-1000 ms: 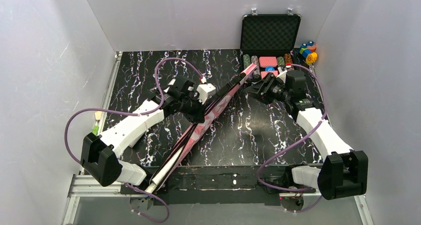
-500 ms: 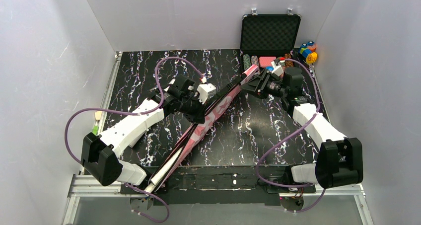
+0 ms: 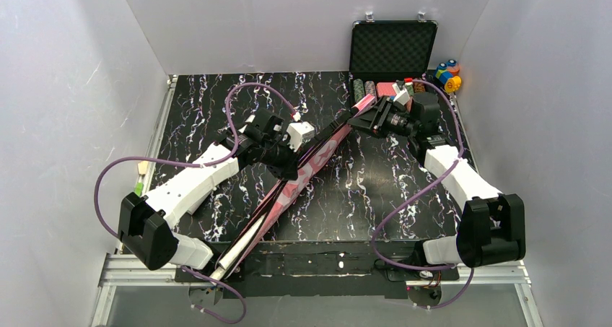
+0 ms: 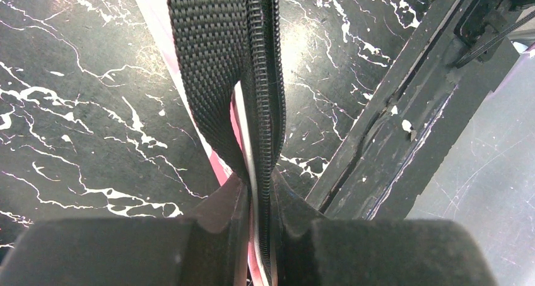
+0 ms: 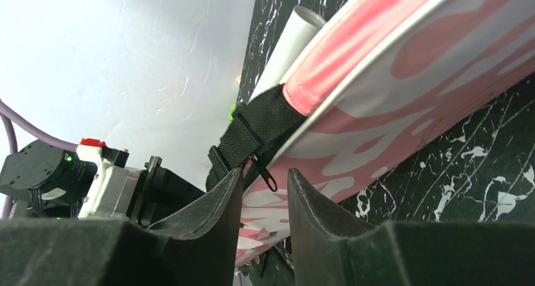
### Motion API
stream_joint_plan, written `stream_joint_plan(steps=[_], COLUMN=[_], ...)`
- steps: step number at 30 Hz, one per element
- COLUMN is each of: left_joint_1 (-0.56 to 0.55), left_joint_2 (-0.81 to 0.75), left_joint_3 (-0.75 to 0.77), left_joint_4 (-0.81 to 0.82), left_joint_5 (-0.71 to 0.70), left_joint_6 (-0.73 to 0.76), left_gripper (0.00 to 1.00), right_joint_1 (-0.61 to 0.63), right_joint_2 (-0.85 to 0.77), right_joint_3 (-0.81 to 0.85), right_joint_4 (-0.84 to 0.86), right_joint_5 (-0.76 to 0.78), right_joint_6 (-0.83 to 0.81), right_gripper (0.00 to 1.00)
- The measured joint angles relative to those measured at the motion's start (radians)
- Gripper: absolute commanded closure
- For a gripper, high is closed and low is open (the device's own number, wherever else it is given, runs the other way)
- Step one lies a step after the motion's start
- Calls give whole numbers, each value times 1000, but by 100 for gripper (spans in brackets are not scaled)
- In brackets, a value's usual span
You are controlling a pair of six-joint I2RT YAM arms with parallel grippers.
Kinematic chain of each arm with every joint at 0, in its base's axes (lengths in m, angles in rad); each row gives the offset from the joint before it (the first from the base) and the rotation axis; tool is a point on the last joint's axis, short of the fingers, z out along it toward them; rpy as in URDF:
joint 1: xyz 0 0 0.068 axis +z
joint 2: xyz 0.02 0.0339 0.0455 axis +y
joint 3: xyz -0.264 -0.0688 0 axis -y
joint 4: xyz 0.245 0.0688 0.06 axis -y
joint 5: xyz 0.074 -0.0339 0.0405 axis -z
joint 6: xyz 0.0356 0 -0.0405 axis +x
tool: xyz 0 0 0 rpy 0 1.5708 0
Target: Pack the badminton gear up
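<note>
Lying diagonally across the counter [image 3: 375, 190], the pink bag [image 3: 299, 172] runs from the lower left edge up toward the centre right. No loose rackets or shuttlecocks show anywhere on the surface.

- A white tube [image 3: 244, 242] pokes out of the bag's lower left end. Whether it is the tube or a handle, cannot tell for sure.
- Left pincer [image 4: 258, 191]: jaws pressed nearly together, clamped on the bag's edge where the black strap [image 4: 211, 59] and zipper [image 4: 266, 77] meet. It holds the bag mid-length.
- Right pincer [image 5: 265, 172]: at the bag's upper end, jaws a narrow gap apart. The zipper pull [image 5: 267, 180] hangs in that gap; no firm pinch on it yet, as far as visible.
- Black case of poker chips [image 3: 393, 49] sits open at upper right, toy blocks [image 3: 448, 74] beside it. Neither belongs to the job.

Judgement: late stage. Gear appears mostly inside the bag. What is left is catching the pull and running the zipper closed along the edge while the left side braces it. How much of the zipper is already shut is not clear.
</note>
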Motion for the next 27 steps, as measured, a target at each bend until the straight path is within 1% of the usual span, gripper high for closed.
stream_joint_plan(steps=[7, 15, 18, 21, 27], left_joint_1=[0, 0, 0, 0, 0], left_joint_2=[2, 9, 12, 15, 16], left_joint_3=[5, 16, 16, 16, 16], left_joint_4=[-8, -14, -14, -13, -14], left_joint_5=[0, 0, 0, 0, 0], left_joint_6=[3, 8, 8, 8, 8], left_gripper=[100, 100, 100, 100, 100], right_joint_1=[11, 18, 20, 20, 30], right_joint_2=[35, 58, 58, 58, 54], right_joint_3=[41, 50, 50, 50, 50], right_joint_4=[-1, -6, -6, -7, -7], right_joint_5=[-3, -10, -14, -16, -15], right_joint_6=[-4, -14, -21, -26, -31], right_gripper=[69, 78, 85, 98, 99])
